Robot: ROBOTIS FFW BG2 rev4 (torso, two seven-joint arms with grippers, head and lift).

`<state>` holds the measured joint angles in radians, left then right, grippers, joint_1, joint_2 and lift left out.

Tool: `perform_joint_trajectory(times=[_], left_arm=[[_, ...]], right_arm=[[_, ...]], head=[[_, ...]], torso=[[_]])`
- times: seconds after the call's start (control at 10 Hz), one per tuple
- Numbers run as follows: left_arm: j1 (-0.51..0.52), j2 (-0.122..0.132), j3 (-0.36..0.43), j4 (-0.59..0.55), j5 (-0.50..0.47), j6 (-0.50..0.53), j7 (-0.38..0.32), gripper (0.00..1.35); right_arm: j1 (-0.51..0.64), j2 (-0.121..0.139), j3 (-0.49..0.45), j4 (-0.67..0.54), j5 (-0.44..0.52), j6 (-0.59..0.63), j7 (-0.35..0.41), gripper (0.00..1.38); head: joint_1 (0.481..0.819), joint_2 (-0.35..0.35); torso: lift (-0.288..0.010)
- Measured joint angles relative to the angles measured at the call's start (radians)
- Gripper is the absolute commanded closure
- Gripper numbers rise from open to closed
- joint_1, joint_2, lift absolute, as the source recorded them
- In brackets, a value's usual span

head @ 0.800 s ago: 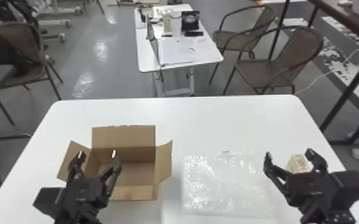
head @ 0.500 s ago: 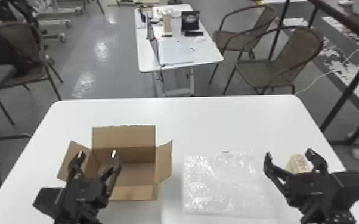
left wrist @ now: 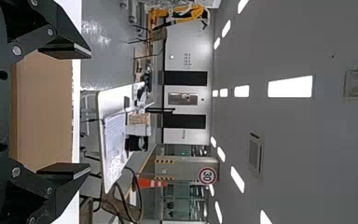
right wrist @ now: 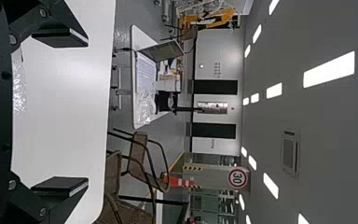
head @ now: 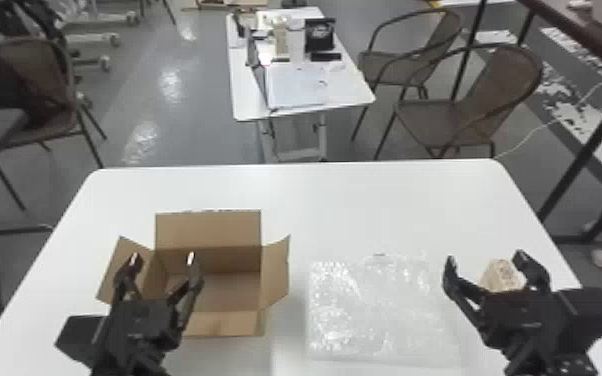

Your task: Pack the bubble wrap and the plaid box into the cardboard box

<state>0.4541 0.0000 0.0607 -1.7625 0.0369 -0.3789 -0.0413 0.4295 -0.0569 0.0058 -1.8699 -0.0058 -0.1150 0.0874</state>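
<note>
If the right black gripper (head: 485,258) pinches too shallowly, the clear, flat sheet of bubble wrap (head: 375,305) could slip free. A sagging carry could then snag on the raised flaps of the open brown cardboard box (head: 208,230). The small beige patterned plaid box (head: 501,276) could tip if a finger comes down on its top.

The right gripper and the left black gripper (head: 162,259) both have their flat fingers spread wide, holding nothing. From the right fingers, the bubble wrap lies around 8 o'clock on the white counter (head: 340,200). The plaid box lines up with their gap, nearer the 3 o'clock finger, its depth below hard to judge. From the left fingers, the cardboard box sits around 3 o'clock.
</note>
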Motion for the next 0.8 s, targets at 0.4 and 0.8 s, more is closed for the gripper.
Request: perform_joint_trajectory(times=[0.4, 0.8], left_arm=[[-0.013, 0.000, 0.040, 0.000, 0.002, 0.017, 0.000, 0.41], [-0.053, 0.000, 0.182, 0.019, 0.128, 0.110, -0.116, 0.41]], right_arm=[[0.000, 0.000, 0.000, 0.000, -0.001, 0.001, 0.000, 0.23], [-0.005, 0.000, 0.000, 0.002, -0.002, 0.007, 0.002, 0.23]], head=[[0.695, 0.072], [0.695, 0.150]], torso=[[-0.018], [-0.018]])
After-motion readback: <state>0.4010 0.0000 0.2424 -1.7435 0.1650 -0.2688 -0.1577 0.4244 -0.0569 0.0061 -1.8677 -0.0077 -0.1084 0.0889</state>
